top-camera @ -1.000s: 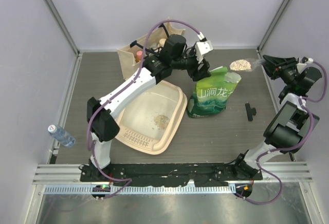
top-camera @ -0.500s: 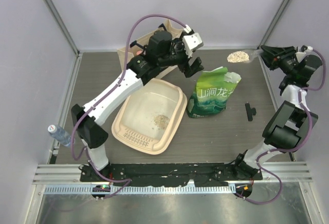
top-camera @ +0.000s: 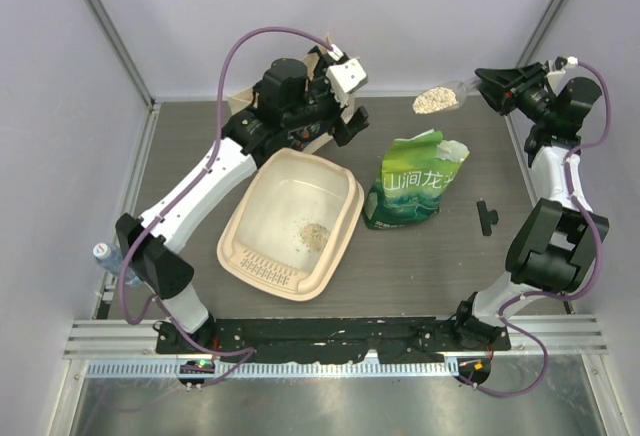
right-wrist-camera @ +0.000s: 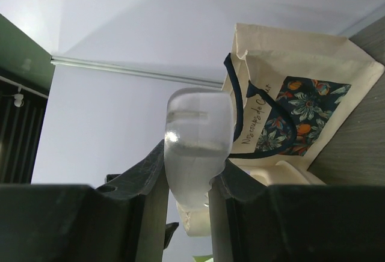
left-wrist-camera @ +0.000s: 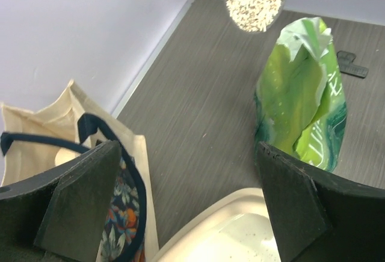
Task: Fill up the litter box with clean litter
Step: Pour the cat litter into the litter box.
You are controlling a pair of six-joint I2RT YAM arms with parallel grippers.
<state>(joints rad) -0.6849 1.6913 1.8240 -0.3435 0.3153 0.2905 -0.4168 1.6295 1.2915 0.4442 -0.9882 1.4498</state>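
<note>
Grips a clear scoop point(top-camera: 445, 94) heaped with litter point(top-camera: 432, 102) in the closed right hand point(right-wrist-camera: 187, 178), raised in the air near the green bag point(top-camera: 412, 184). Holds the left hand point(left-wrist-camera: 187, 154) spread open and empty above the tote bag point(left-wrist-camera: 36, 130) and the far rim of the litter box point(top-camera: 240, 241). Inside that box, on the tabletop point(top-camera: 450, 256), just a small patch of grains.

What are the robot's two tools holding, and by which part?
The right tool holds a clear scoop by its handle end; the scoop's bowl is full of clean litter. The left tool is open and holds nothing.
</note>
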